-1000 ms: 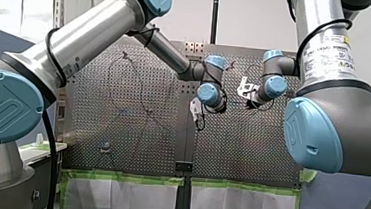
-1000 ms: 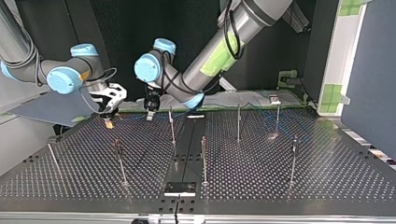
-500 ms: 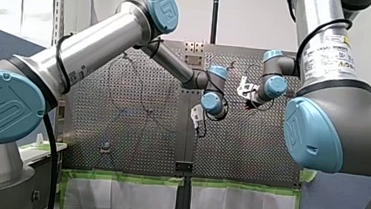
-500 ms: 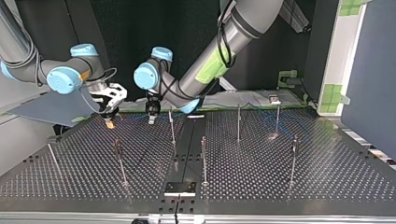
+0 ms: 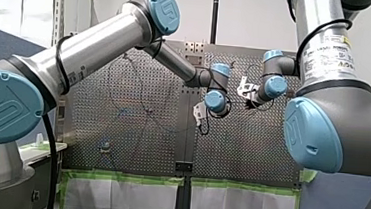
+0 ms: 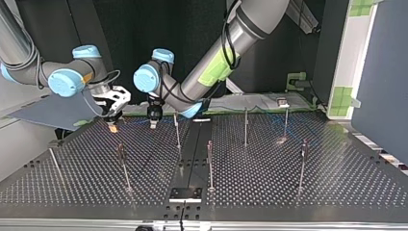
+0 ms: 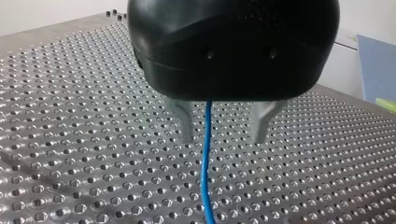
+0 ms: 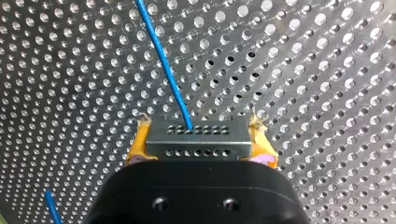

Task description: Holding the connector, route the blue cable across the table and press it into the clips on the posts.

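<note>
In the right wrist view my right gripper [image 8: 200, 140] is shut on a grey connector [image 8: 196, 137], gripped between its yellow pads [image 8: 138, 147]. The blue cable [image 8: 163, 60] leaves the connector and runs away over the perforated table. In the left wrist view the same cable [image 7: 206, 177] passes between the metal fingers [image 7: 186, 123] of my left gripper [image 7: 224, 140], which stand apart and clear of it, low over the plate. In the top view my left gripper [image 6: 153, 122] hangs close beside my right gripper [image 6: 113, 126], at the far left of the table.
Several thin posts stand on the perforated table [image 6: 269, 192], among them one [image 6: 177, 130] just beside my left gripper, one [image 6: 210, 163] at the centre and one [image 6: 122, 166] nearer the camera. A small black plate [image 6: 185, 194] sits at the near edge.
My left arm has swung its gripper a little toward the top view's left, nearer my right gripper. My right arm has held still with the connector.
</note>
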`<control>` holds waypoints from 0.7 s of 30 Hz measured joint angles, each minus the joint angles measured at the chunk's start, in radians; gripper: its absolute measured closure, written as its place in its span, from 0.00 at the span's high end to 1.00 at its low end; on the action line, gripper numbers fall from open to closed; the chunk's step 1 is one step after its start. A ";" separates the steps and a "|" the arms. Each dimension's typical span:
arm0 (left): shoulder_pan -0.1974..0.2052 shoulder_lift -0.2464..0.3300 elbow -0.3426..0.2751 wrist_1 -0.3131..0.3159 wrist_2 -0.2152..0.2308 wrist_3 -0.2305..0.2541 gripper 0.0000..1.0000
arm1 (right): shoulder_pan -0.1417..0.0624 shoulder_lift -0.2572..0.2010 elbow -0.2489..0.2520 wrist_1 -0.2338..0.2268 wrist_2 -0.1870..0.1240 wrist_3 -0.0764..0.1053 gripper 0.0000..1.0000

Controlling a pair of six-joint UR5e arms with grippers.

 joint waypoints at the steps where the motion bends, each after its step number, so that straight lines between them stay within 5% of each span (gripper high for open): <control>1: 0.000 0.000 0.000 -0.001 0.000 0.000 0.09 | 0.000 0.000 0.000 0.000 0.000 0.000 0.00; 2: 0.000 0.000 0.000 -0.003 0.000 0.000 0.00 | 0.000 0.000 0.000 0.000 0.000 0.000 0.00; 21: -0.001 0.043 0.000 -0.097 -0.055 0.000 0.00 | -0.007 -0.010 -0.012 0.004 -0.005 -0.002 0.00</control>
